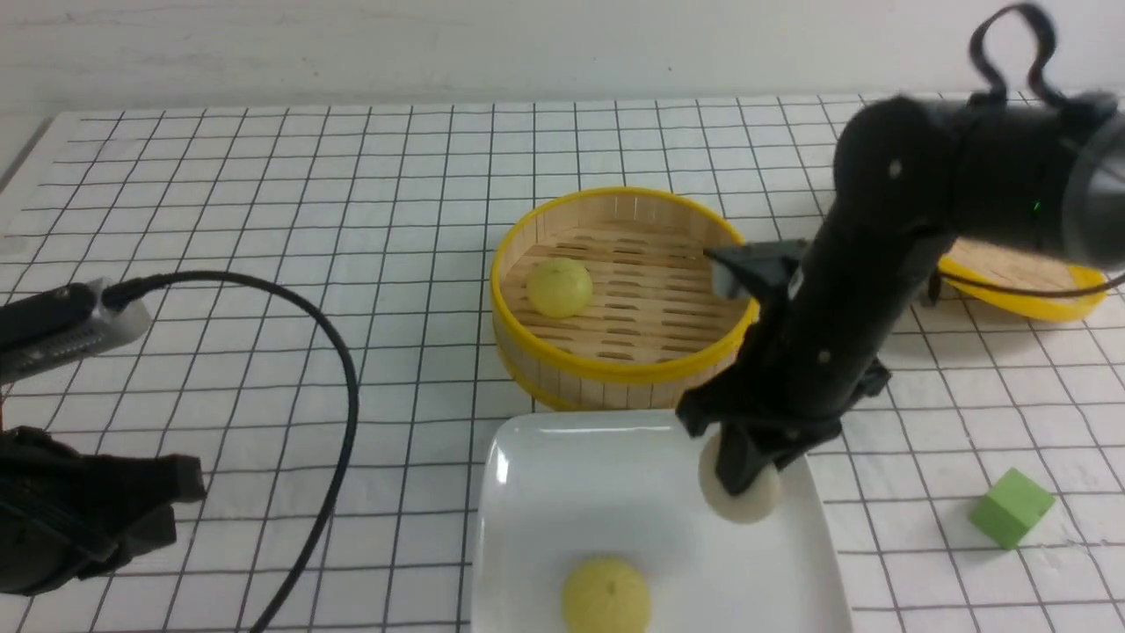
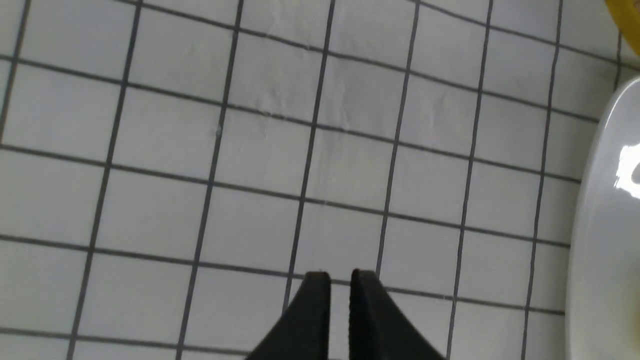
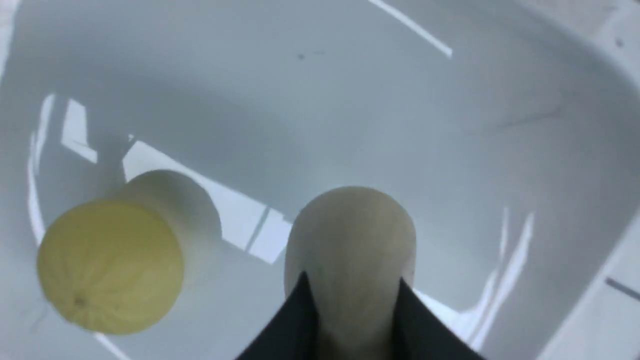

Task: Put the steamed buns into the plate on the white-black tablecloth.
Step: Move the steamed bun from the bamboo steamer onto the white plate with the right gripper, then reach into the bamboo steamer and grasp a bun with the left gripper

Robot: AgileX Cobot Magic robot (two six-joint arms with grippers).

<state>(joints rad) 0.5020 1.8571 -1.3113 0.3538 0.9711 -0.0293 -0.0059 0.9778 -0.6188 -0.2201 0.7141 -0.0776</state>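
While the right pincer is over the white square plate, its two tips are placed on either side of the beige-grey steamed bun. The tips look to be touching this bun, so I see the pincer as pinching it; whether the bun also touches the plate, I cannot tell. Inside the plate, apart from the beige-grey bun, is one pale yellow bun, and it is nearer to the robot. Just beyond the plate there is the round bamboo steamer with its yellow rim, and the other pale yellow bun rests inside it, toward its left side. On the right of the plate, a green cube lies on the tablecloth, which is white with thin black lines. Farther away, behind the right arm, one can see a part of a second yellow-rimmed round thing. On the other side, the left pincer is above the cloth, to the left of the plate and well apart from it. Its two tips are spread by a narrow gap, and between them only the cloth is visible.
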